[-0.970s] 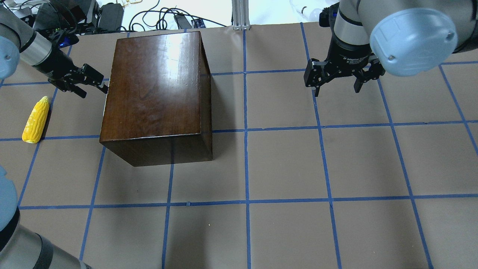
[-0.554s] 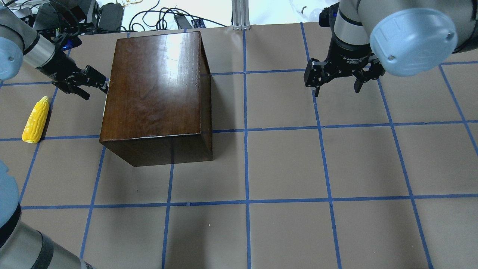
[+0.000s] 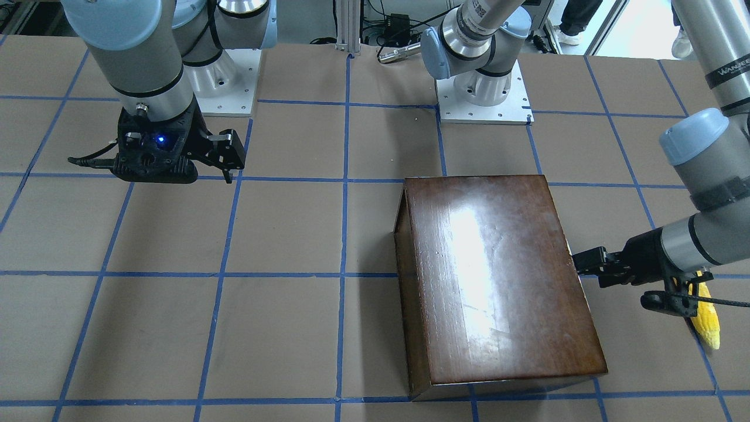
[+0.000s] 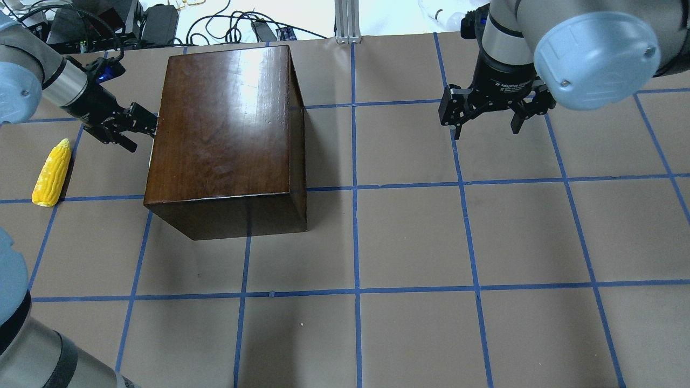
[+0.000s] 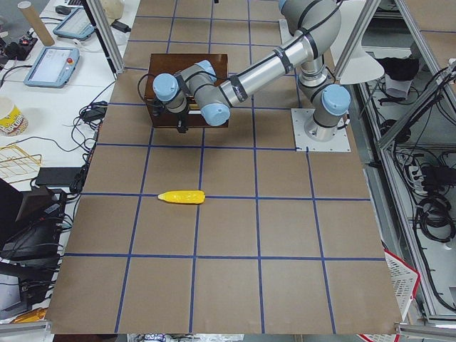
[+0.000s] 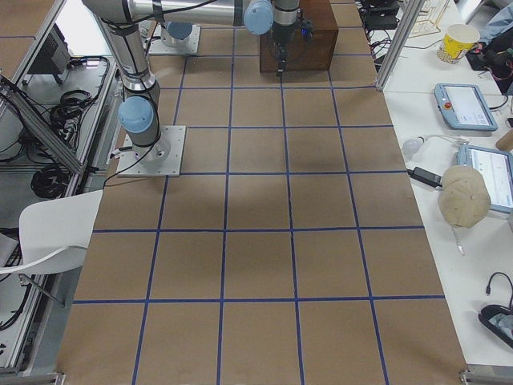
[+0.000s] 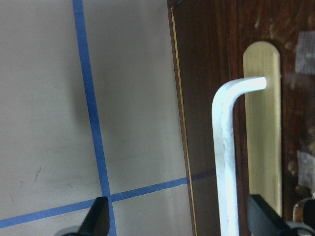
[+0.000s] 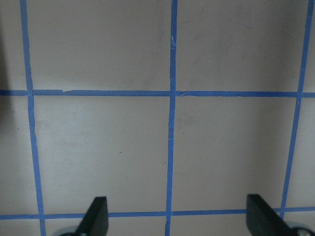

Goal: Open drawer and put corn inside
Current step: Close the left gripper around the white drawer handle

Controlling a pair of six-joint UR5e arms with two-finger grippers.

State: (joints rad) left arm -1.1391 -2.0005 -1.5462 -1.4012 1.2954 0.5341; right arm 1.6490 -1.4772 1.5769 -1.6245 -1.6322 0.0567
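Note:
The glossy dark-brown box stands left of the table's middle and also shows in the front view. Its drawer is closed; the worn dark front panel with a white bar handle on a brass plate takes up the right part of the left wrist view. My left gripper is open at the box's left face, and its fingers stand on either side of the handle without closing on it. The yellow corn lies on the table left of the box. My right gripper is open and empty over the table at the far right.
The table is brown paper with a grid of blue tape. Cables and power bricks lie beyond the far edge. An aluminium post stands at the far middle. In the front view the left arm's cable partly hides the corn.
My left gripper has moved slightly down at the box's left face. The right arm, the box and the corn have not moved.

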